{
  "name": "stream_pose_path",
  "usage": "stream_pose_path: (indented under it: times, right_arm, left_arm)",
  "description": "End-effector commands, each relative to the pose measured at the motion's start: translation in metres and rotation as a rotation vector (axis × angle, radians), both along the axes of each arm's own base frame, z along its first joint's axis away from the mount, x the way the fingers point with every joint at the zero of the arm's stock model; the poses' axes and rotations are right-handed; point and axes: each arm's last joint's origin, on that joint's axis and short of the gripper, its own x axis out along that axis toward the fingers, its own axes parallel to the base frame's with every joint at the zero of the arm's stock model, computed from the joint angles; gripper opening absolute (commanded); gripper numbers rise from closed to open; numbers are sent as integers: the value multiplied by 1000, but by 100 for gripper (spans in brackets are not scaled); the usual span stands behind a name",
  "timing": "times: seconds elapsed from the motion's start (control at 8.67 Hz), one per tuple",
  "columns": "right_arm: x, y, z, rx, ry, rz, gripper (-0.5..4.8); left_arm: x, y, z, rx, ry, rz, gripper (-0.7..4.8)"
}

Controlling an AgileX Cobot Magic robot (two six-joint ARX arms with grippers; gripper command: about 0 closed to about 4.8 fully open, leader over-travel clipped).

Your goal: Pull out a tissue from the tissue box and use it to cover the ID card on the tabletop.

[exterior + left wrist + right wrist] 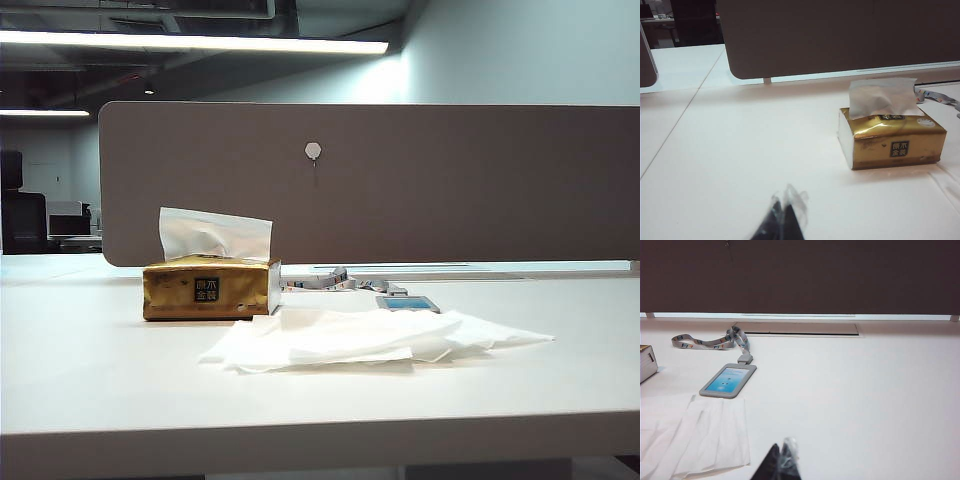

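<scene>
Golden tissue box (892, 140), white sheet poking up, left fingers (782, 220) and right fingers (781, 462) pressed together

Smooth, matt white tabletop (90, 350). Glossy golden-brown foil on the tissue box (892, 140), crinkled and catching light, with a matt black label. Thin, soft white paper, the tissue (215, 235), rumpled. Ahead of the right end effector (781, 460), glossy light-blue ID card (728, 380) in a dull grey plastic frame; woven cloth lanyard (710, 342).
</scene>
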Motion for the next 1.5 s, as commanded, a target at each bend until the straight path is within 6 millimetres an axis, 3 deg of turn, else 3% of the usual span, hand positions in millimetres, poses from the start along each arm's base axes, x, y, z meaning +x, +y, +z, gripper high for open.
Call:
stream_pose_path:
  times: [0.12, 0.58, 1.04, 1.5]
  right_arm:
    - [0, 0, 1, 0, -11, 3, -5]
    - [0, 0, 1, 0, -11, 3, -5]
    - [-1, -1, 12, 1, -126, -21, -5]
    - [-2, 0, 19, -1, -198, 6, -6]
  left_arm:
    - [0, 0, 2, 0, -15, 3, -5]
    - [0, 0, 2, 0, -15, 3, -5]
    - [-1, -5, 5, 4, -39, -179, -5]
    - [-2, -6, 6, 6, -54, -222, -5]
